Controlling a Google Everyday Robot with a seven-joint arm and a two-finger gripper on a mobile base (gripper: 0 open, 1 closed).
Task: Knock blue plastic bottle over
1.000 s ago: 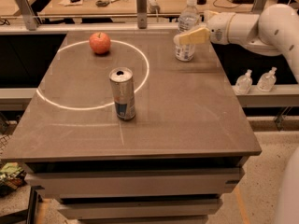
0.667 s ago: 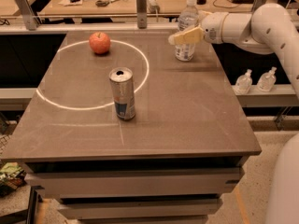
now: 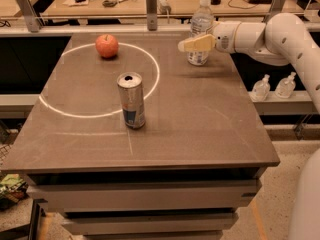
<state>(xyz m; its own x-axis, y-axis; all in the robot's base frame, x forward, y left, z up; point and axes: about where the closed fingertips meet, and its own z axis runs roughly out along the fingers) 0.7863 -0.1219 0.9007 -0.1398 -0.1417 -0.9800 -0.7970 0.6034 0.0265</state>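
Upper right: clear ribbed plastic water bottle point(image 3: 201, 21) still upright on grey-brown worktop point(image 3: 200, 124). Beige tool point(image 3: 187, 45) edged leftward across its front; open or closed, cannot tell. Knock not landed yet.

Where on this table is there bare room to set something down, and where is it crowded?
Bare: the front strip of the table below the drink can, the right half between can and right edge, and the left side below the apple. Crowded: the far right corner, where the pincer is at the upright blue plastic bottle.
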